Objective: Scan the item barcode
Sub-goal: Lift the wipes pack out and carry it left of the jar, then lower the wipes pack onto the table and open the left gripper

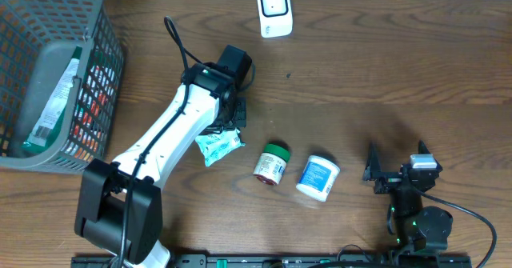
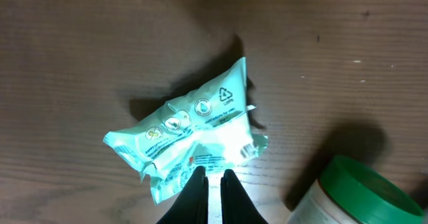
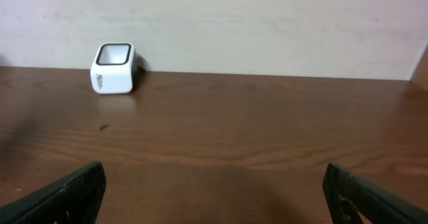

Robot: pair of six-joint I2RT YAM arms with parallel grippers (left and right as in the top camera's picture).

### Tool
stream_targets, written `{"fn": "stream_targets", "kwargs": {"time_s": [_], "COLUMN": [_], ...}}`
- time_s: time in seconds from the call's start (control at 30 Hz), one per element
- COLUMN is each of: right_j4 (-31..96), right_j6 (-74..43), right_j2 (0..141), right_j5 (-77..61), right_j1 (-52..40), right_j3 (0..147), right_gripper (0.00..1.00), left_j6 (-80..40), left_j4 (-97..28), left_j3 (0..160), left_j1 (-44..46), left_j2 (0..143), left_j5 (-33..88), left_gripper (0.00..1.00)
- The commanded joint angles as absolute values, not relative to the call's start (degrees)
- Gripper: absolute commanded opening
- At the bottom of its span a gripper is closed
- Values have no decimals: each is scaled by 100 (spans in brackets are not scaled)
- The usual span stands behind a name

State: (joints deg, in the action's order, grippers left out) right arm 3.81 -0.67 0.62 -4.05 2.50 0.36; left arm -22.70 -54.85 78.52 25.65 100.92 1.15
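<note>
Item: a small pillow-shaped packet [image 2: 194, 134] of thin, crinkled pale-green film with white print and a recycling triangle, its ends crimped and creased. It lies flat on the dark, wood-grain table [image 1: 400, 68], directly ahead of the left gripper [image 2: 212, 184]. The left gripper's black fingers are drawn almost together, tips well above the packet's near edge, and a narrow strip of light film shows between them, but they are shut on nothing. Just to this gripper's right stands a round jar [image 1: 272, 164] with a glossy green lid and a paper label, apart from the packet. Beyond the jar is a squat white tub [image 1: 318, 178] with a blue label. The right gripper [image 3: 214, 184] has its jaws spread wide, fingers at either side of its wrist view, holding and touching nothing. The scanner [image 3: 114, 67], a smooth white rounded box with a dark window, sits well ahead of it and to its left, by the wall. A grey plastic mesh basket [image 1: 104, 28] lies far to the left arm's left.
</note>
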Motion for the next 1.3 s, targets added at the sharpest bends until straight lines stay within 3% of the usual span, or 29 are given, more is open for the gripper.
{"fn": "stream_targets", "kwargs": {"time_s": [0.0, 0.27, 0.47, 0.77, 0.87, 1.27], "right_j4": [408, 408, 408, 408, 408, 408], "right_j6": [-123, -123, -123, -123, -123, -123], "right_j2": [27, 27, 27, 27, 27, 27], "right_j5": [-370, -370, -370, -370, -370, -370], "right_j1": [279, 279, 279, 279, 279, 279], "right_j3": [32, 32, 32, 32, 32, 32], "right_gripper": [99, 99, 99, 99, 99, 99], "left_j6": [-2309, -2307, -2399, -2388, -2388, -2541], "left_j4": [-5437, -4545, -4088, -4062, -4285, -4313], "left_j3": [7509, 6692, 6099, 5867, 6110, 6504], "left_j1": [2543, 2547, 2545, 2541, 2534, 2536], "left_j2": [10202, 10276, 10276, 10274, 10127, 9290], "left_j5": [51, 408, -93, -113, -108, 353], "left_gripper": [7, 8, 12, 16, 11, 11]}}
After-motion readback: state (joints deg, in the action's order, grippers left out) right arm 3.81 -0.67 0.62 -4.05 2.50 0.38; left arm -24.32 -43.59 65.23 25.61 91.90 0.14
